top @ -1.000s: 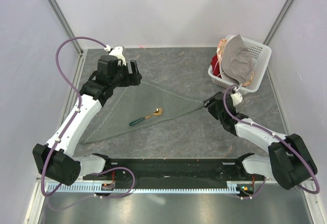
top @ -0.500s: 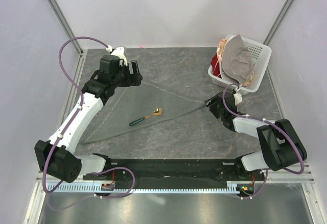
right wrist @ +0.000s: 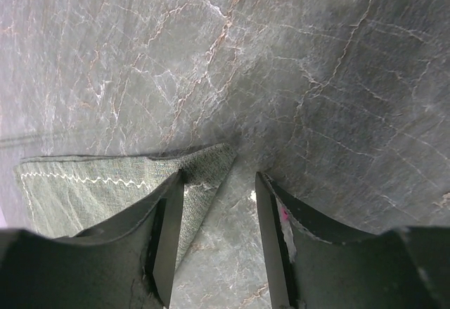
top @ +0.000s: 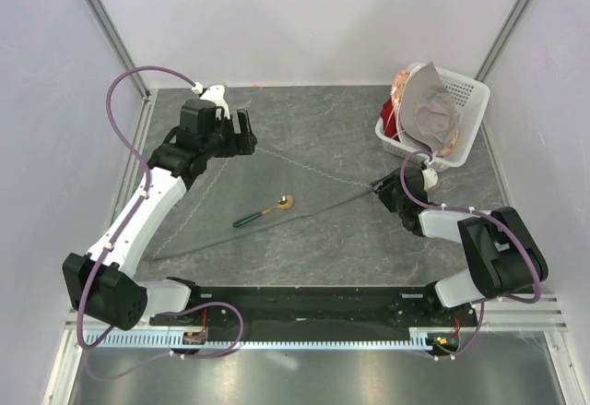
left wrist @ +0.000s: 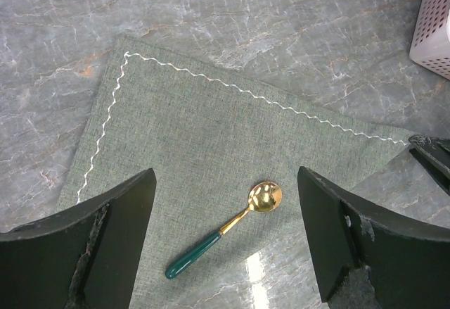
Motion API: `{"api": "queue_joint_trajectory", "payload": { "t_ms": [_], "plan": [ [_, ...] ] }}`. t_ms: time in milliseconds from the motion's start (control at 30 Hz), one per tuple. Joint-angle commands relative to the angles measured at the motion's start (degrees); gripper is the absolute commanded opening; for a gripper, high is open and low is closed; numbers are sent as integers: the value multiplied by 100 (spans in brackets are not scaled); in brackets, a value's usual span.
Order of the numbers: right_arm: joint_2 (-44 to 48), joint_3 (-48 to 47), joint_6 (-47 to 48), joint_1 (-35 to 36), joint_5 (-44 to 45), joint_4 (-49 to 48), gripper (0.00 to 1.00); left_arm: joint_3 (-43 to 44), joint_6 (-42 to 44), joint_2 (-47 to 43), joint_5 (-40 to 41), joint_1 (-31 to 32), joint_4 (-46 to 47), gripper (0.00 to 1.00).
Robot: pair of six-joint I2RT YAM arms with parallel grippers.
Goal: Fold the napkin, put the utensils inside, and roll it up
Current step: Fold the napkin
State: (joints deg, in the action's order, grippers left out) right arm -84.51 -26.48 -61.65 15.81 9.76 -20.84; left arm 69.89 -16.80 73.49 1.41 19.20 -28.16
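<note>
The napkin (top: 221, 195), a dark grey-green cloth, has one corner between the jaws of the right gripper (right wrist: 219, 182), which is narrowing but not yet pinching, so lifting must wait. The left gripper (left wrist: 225, 182) hangs wide open.

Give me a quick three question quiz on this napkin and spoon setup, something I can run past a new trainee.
1. True or false: the spoon lies on the napkin.
2. Pick one. Between the jaws of the right gripper is: A) a corner of the napkin, B) the spoon's handle, C) nothing but bare table.
3. Fill in the blank: the jaws of the left gripper stand ___ above the napkin.

Key: 1 true; 2 A; 3 open.
</note>
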Motion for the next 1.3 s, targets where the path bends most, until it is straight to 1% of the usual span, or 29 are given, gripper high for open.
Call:
{"api": "queue_joint_trajectory", "payload": {
  "t_ms": [0, 367, 500, 833, 933, 1067, 1133, 1267],
  "plan": [
    [-153, 90, 83, -61, 87, 18, 51, 7, 177, -19, 0, -13, 188, 89],
    [-470, -129, 293, -78, 96, 150, 40, 16, 168, -63, 17, -22, 197, 89],
    [-505, -235, 338, -78, 140, 308, 26, 7, 159, -81, 26, -22, 188, 89],
    [-505, -279, 452, -70, 210, 405, 16, 16, 159, -81, 17, -13, 197, 89],
    [-540, -331, 592, -78, 228, 414, 11, 7, 159, -81, 17, -13, 197, 89],
    [-584, -419, 829, -78, 211, 388, 2, 7, 159, -72, 17, -13, 197, 89],
    [-541, -454, 1004, -70, 202, 327, 0, 7, 150, -72, 9, -22, 197, 89],
    [-339, -446, 1269, -78, 158, 81, 0, -1, 159, -54, 0, -22, 188, 89]
  ]
}}
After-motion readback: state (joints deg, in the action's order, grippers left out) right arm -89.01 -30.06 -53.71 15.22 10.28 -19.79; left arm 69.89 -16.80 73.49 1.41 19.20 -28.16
